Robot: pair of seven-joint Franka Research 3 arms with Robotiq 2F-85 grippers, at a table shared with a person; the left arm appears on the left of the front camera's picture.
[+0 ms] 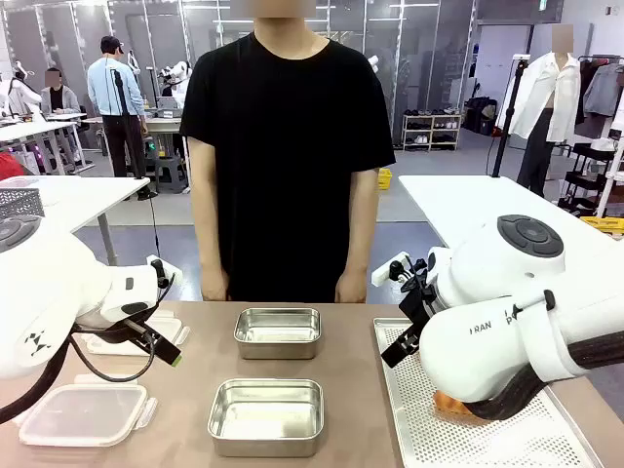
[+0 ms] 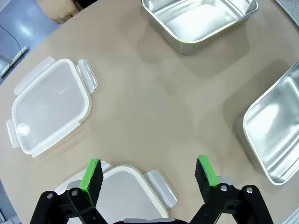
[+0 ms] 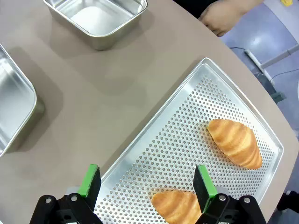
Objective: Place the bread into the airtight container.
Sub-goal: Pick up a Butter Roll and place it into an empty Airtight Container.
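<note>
Busy workshop space lies behind a round-edged tan table (image 1: 361,390), and a person in a black T-shirt (image 1: 288,146) stands at its far side, hands down and clear of the work. A perforated silver metal tray (image 3: 187,135) sits on the robot's right, probably so that the right arm can reach the bread.

Two rectangular stainless-steel containers (image 1: 265,416) (image 1: 278,332) stand empty mid-table, one behind the other. Their lids are off, which leaves them ready to fill. Two translucent plastic clip lids (image 2: 49,109) (image 2: 124,191) lie to the left, likely parked for the left arm to fit afterwards.

Two golden croissants (image 3: 236,142) (image 3: 177,207) rest on the tray, apart from each other.

The right gripper (image 3: 147,179) hangs over the tray with its jaws spread wide, the nearer croissant just beside one pad; I judge it is lining up a pick. The left gripper (image 2: 149,172) hangs wide open and empty above the nearer lid.
</note>
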